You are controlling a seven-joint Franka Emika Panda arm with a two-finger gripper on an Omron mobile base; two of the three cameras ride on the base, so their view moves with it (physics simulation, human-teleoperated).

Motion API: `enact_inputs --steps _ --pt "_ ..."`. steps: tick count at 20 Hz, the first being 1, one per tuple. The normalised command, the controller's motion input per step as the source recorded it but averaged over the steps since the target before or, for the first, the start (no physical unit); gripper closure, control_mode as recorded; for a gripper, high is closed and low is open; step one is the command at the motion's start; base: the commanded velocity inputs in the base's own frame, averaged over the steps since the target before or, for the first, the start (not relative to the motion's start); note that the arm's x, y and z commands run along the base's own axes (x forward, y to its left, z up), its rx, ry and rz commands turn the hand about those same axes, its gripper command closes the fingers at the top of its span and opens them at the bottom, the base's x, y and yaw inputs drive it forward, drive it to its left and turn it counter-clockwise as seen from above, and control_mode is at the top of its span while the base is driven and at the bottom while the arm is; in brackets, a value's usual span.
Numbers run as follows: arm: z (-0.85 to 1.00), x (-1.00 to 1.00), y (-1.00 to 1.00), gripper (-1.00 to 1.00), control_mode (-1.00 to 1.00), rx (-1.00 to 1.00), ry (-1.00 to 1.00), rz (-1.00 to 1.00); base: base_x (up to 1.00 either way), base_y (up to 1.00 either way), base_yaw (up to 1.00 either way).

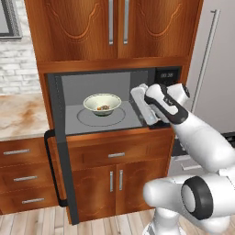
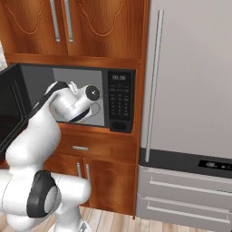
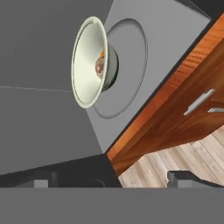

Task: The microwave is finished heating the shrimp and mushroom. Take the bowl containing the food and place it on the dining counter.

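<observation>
- Claw [image 3: 113, 178] spread wide, pinching nothing; fingertips [image 3: 43, 178] in view near frame bottom.
- Wide pale cream-green ceramic bowl [image 3: 89, 61] sits upper left, well apart, inside black built-in microwave [image 1: 73, 117]; its food is hard to make out.

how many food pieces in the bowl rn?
2. A small orange piece and a brown-grey rounded lump sit together at the centre of the pale cream-green ceramic bowl; its rim could hide more.

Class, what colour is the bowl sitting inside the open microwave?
The bowl is pale cream-green; the left base view shows it best.
</observation>
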Motion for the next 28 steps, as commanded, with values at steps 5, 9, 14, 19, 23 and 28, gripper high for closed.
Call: enact_inputs --steps 5,9,14,19,23,28 --pt "-0.34 0.93 0.24 -1.00 -1.00 -0.02 0.08 -0.07 0.00 0.00 0.00" --pt "-0.50 0.76 0.24 -1.00 -1.00 -0.07 0.09 -0.07 0.00 0.00 0.00" --pt "-0.37 0.81 0.20 -1.00 -1.00 -0.05 0.05 -0.07 0.00 0.00 0.00" --pt "-0.31 0.78 0.12 -1.00 -1.00 -0.02 0.00 -0.07 0.00 0.00 0.00" --pt "-0.36 0.73 0.08 -1.00 -1.00 -0.04 0.00 -0.07 0.00 0.00 0.00" --pt "-0.34 0.68 0.07 -1.00 -1.00 -0.03 0.00 -0.06 0.00 0.00 0.00"
